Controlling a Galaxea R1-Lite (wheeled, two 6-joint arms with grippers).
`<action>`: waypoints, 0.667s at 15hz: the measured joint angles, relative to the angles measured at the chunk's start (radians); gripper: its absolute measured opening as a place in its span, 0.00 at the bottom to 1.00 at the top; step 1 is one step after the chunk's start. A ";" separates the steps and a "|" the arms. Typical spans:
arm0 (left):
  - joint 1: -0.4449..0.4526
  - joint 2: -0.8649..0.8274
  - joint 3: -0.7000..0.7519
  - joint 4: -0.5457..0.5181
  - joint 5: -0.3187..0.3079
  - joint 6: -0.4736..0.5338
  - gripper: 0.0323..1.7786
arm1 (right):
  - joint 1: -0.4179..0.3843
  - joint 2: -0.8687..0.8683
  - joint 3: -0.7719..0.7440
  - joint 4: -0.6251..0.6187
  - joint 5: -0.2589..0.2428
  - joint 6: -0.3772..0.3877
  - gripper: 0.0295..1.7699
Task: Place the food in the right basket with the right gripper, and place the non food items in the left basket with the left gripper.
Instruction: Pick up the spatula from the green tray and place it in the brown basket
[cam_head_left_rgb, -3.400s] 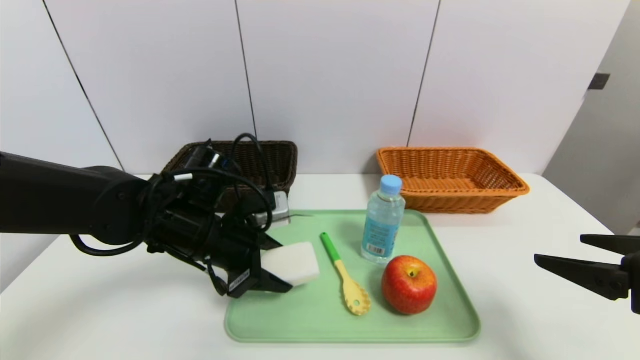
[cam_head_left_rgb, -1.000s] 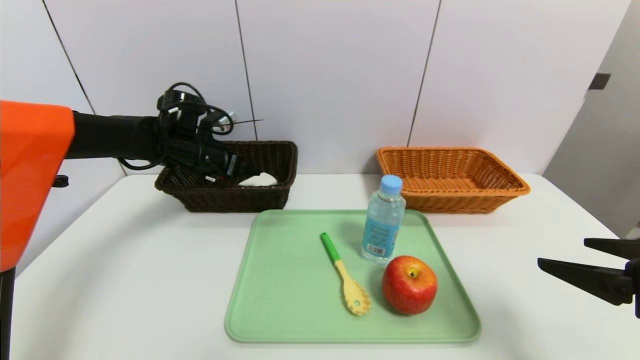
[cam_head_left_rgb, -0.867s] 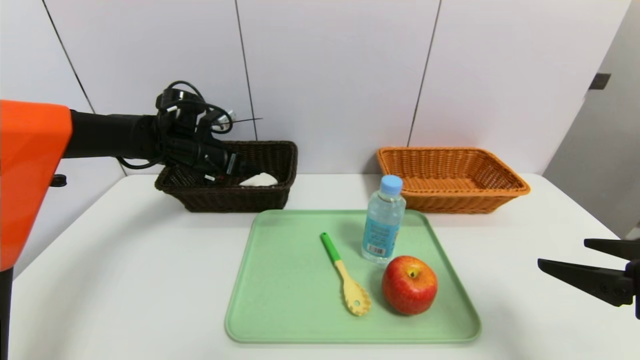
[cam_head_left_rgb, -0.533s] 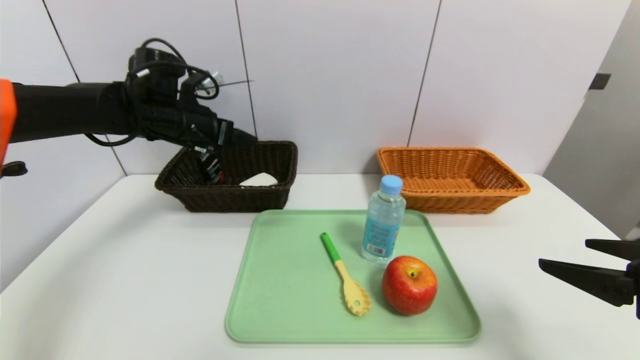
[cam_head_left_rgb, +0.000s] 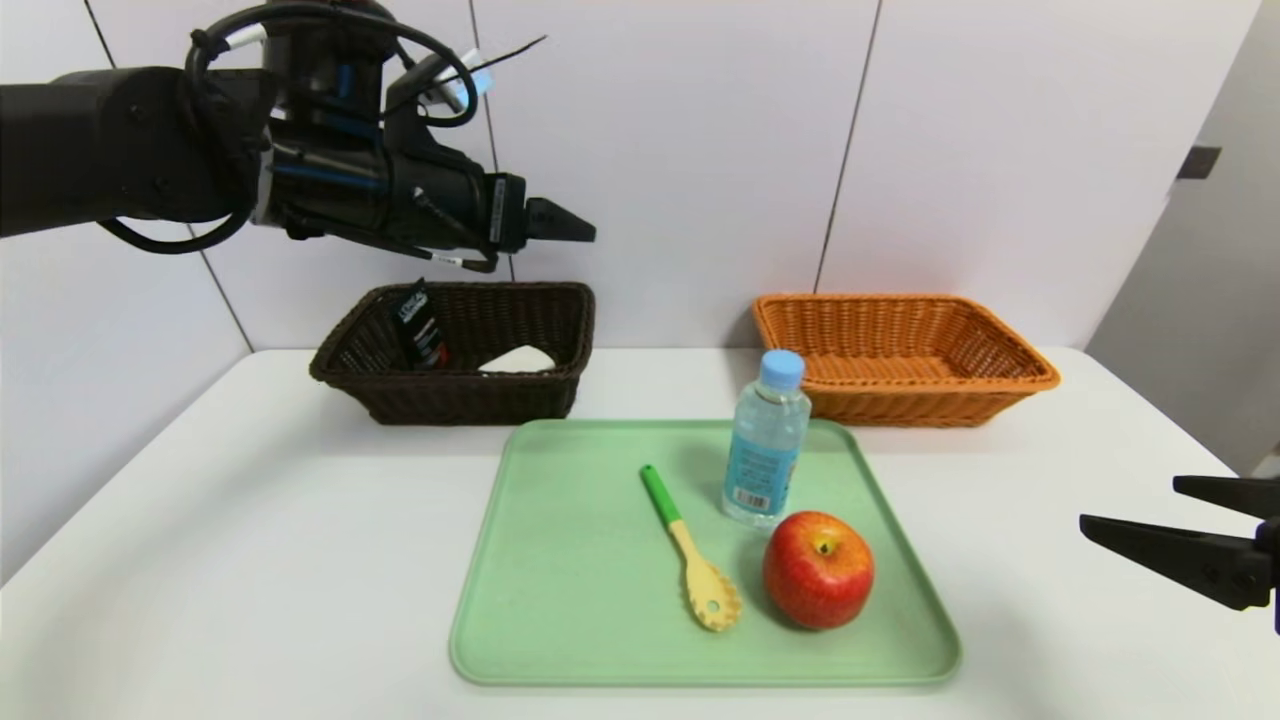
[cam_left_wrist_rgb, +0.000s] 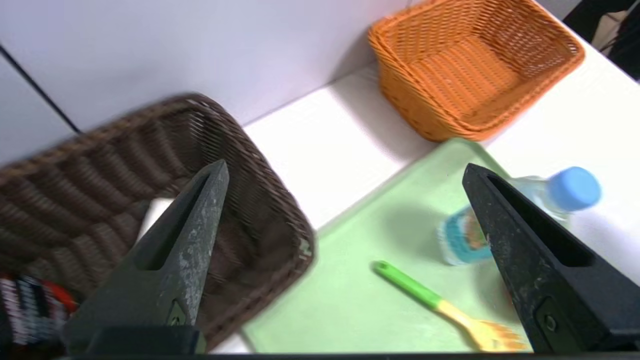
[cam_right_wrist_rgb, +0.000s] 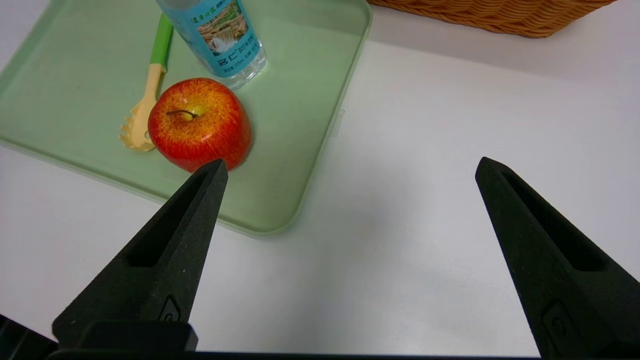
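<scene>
Head view: soap below end effector (cam_head_left_rgb: 592, 236).

The white table (cam_head_left_rgb: 300, 560) is brightly and evenly lit, with soft, diffuse shadows cast across it. In the left wrist view, the dark basket (cam_left_wrist_rgb: 260, 180) is softly blurred, while the apple (cam_right_wrist_rgb: 200, 125) is rendered crisply in the right wrist view.

Thick matte-black left arm (cam_head_left_rgb: 150, 150), rounded joint housings. Loose black cables looping over wrist; white tags on cables. Small silvery box near wrist, thin dark wire jutting out. Pale printed sticker on black left tool (cam_left_wrist_rgb: 345, 170): tapered, pointed fingers, long recessed slots, scuffed grey edges, round screw near base. Right tool (cam_right_wrist_rgb: 351, 159) black too, same wedge shape, slotted.
</scene>
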 joint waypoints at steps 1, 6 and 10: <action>-0.028 -0.013 0.022 0.000 0.033 -0.024 0.94 | -0.003 -0.001 0.000 0.000 0.001 0.000 0.97; -0.238 -0.055 0.124 0.001 0.361 -0.142 0.94 | -0.009 -0.003 0.004 0.000 0.001 0.002 0.97; -0.340 -0.055 0.164 0.063 0.546 -0.283 0.95 | -0.009 -0.004 0.005 -0.004 0.001 0.011 0.97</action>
